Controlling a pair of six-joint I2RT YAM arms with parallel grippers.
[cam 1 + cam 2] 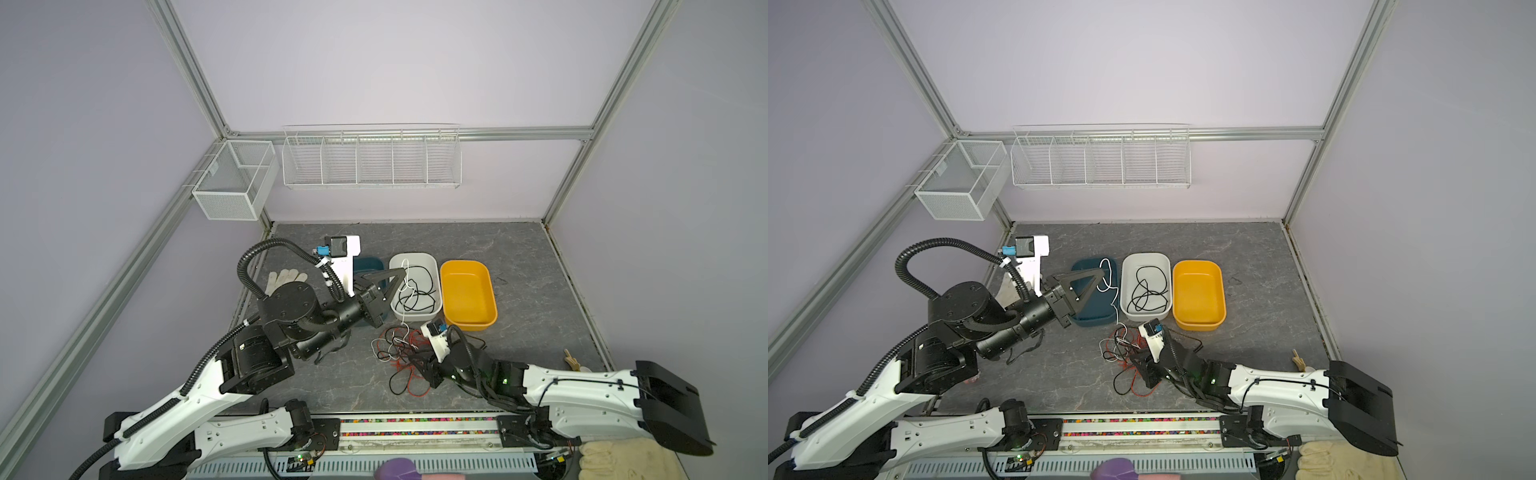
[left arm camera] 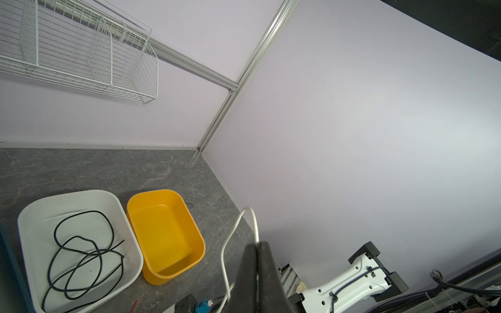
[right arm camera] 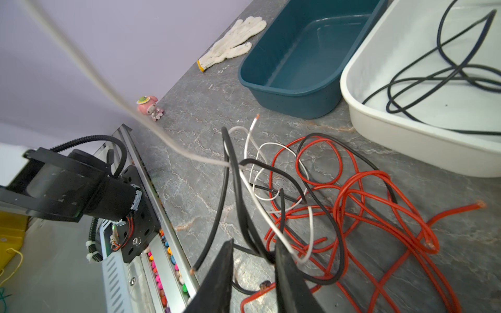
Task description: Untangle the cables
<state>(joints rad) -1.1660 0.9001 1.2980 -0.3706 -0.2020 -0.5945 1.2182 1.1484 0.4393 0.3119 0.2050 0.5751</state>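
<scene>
A tangle of red, black and white cables lies on the grey table in front of the bins. My left gripper is raised over the bins and shut on a white cable. That cable hangs in loops and runs slack down into the tangle. My right gripper sits low at the tangle's near side. Its jaws stand apart with black strands running between them.
Three bins stand in a row: teal, white holding a coiled black cable, and yellow. A white glove and a pink toy lie at the left.
</scene>
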